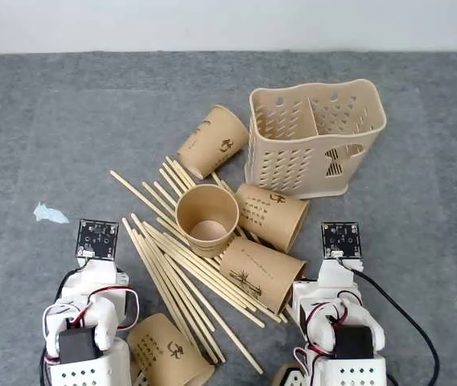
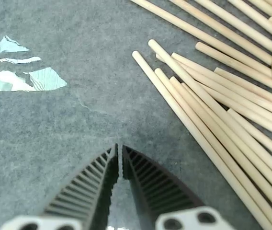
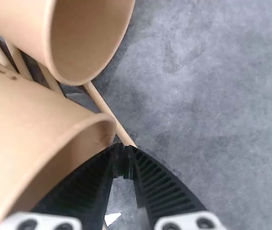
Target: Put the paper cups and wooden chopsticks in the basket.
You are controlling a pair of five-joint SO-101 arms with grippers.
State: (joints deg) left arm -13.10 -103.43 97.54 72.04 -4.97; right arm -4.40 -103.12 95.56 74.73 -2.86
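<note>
L hand (image 2: 119, 154), R hand (image 3: 123, 155), 6 cups (image 1: 212, 141), 1 basket (image 1: 291, 165)

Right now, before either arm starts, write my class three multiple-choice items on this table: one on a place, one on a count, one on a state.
1. The basket stands: A. between the arms; B. beyond the cups, on the side of the right arm; C. beside the left arm.
2. Cups standing upright: A. none; B. one; C. three.
3. The left tool is: A. open wide; B. shut on a chopstick; C. shut, holding nothing.

Key: 1 B, in the high view it stands past the cups, over on that side. 2 B, just the middle cup has its mouth up. 3 C, its fingers meet with nothing between them.
</note>
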